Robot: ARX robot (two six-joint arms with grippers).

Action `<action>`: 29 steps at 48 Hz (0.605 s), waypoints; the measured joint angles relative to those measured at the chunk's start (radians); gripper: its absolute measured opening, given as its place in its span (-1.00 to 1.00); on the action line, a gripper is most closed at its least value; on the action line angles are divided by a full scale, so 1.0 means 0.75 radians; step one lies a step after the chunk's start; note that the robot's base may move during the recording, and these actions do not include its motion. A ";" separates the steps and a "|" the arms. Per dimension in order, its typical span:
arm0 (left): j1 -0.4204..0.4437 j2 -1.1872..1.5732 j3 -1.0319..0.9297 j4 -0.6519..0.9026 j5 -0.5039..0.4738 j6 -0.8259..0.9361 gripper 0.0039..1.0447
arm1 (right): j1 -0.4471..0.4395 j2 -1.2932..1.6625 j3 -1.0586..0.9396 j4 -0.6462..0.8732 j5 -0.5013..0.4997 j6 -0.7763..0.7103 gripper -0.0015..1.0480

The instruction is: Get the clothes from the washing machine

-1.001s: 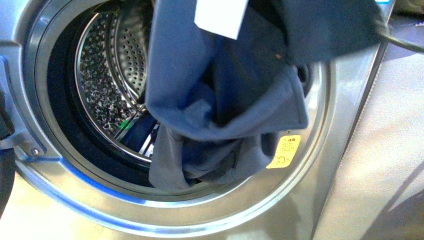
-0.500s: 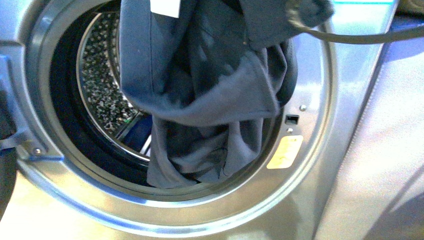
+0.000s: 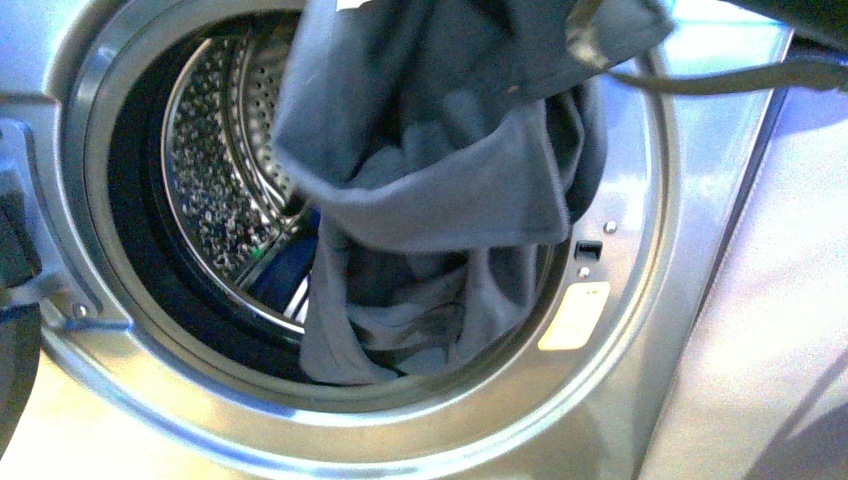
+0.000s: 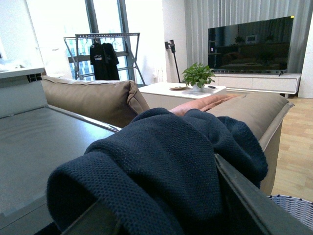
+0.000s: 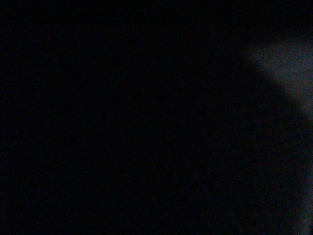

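Grey metal washing machine (image 3: pixel 700 330) front fills front view. Perforated steel drum (image 3: pixel 215 190) shines at 9 o'clock of porthole. Clothes (image 3: pixel 430 170), slate-blue knit in limp folds, hang from 12 to 6 o'clock, tail inside rim. I judge: lift higher, draw outward slowly so hem clears rim. My jaws: cannot tell either's state; right wrist view dark.
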 joint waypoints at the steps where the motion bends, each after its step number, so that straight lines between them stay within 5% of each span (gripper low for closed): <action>1: 0.000 0.000 0.001 0.000 0.000 0.000 -0.13 | -0.014 -0.013 -0.001 0.007 0.007 -0.002 -0.23; 9: 0.000 0.000 0.008 0.001 0.003 0.000 0.42 | -0.145 -0.144 -0.026 0.021 0.013 -0.001 -0.70; 16: 0.000 0.000 0.009 0.001 0.004 0.000 0.86 | -0.247 -0.290 -0.066 -0.017 -0.039 0.008 -0.79; 29: 0.000 0.000 0.009 0.001 0.008 -0.001 0.88 | -0.571 -0.580 -0.132 -0.167 -0.258 0.106 -0.79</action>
